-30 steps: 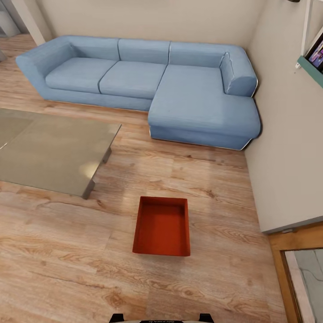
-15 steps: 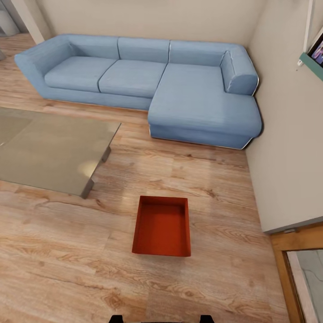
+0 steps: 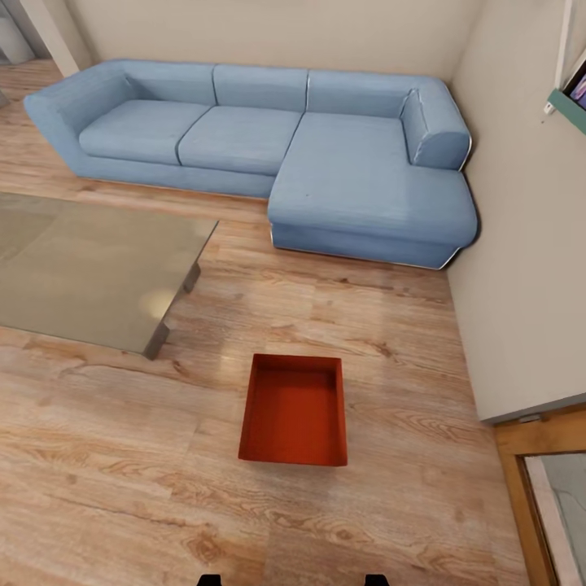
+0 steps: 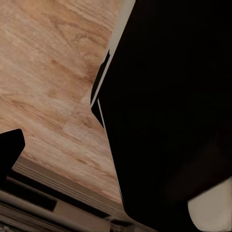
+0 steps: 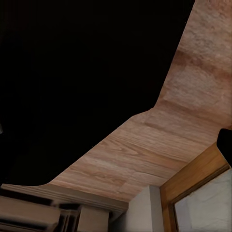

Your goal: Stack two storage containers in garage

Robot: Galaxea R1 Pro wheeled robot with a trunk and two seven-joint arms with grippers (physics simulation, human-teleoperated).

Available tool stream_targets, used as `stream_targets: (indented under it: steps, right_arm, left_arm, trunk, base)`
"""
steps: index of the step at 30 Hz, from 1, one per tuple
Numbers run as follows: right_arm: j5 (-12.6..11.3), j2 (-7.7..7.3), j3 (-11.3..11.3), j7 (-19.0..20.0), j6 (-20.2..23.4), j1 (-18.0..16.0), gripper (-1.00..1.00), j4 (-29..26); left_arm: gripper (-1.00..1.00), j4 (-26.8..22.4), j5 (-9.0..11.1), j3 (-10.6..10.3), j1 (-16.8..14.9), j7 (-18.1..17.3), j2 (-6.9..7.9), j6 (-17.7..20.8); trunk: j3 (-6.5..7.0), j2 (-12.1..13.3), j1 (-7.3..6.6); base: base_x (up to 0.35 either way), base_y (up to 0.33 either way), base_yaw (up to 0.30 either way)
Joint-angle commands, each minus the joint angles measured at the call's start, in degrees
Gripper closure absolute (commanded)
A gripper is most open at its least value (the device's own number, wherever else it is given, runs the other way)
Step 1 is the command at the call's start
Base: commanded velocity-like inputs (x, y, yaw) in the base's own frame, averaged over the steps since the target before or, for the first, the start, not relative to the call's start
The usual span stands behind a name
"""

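A red-orange rectangular open-topped storage container point(image 3: 294, 409) sits empty on the light wood-plank floor point(image 3: 106, 456) in the head view, near a grey low table point(image 3: 89, 273). Both wrist views give dark robot body and planks, so whether either gripper is open I cannot tell; reaching blind could shove the box away.

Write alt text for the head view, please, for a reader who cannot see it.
A red-orange open-topped storage container sits empty on the light wood-plank floor directly ahead. A blue corner sofa lines the far wall, with a low grey table at left.
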Motion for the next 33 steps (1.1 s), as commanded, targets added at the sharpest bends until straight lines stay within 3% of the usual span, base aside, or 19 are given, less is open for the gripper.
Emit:
stream_targets:
  steps: [1, 5, 7, 33]
  right_arm:
    - [-0.2, 0.03, 0.4, -0.1, -0.3, -0.1, -1.00, 0.2]
    - [-0.2, 0.03, 0.4, -0.1, -0.3, 0.0, -1.00, 0.2]
    - [0.4, -0.57, 0.7, 0.2, 0.3, 0.0, -1.00, 0.3]
    - [0.4, -0.84, 0.7, -0.4, 1.5, 0.0, -1.00, 0.3]
  left_arm:
    - [-1.00, 0.0, 0.4, -0.5, 0.0, 0.2, 0.00, -0.1]
    - [-1.00, 0.0, 0.4, -0.5, 0.0, 0.2, 0.04, -0.1]
    - [-1.00, -0.1, 0.3, 0.0, 0.2, -0.1, -0.04, -0.1]
    - [-1.00, -0.1, 0.7, -0.2, -0.1, 0.1, 0.00, -0.2]
  trunk:
    - [-0.21, -0.4, 0.23]
    - [-0.93, -2.0, 1.10]
    - [-0.92, -2.0, 1.10]
    - [-0.92, -2.0, 1.10]
  base:
    - [0.000, 0.000, 0.000]
    - [0.000, 0.000, 0.000]
    - [0.000, 0.000, 0.000]
    - [0.000, 0.000, 0.000]
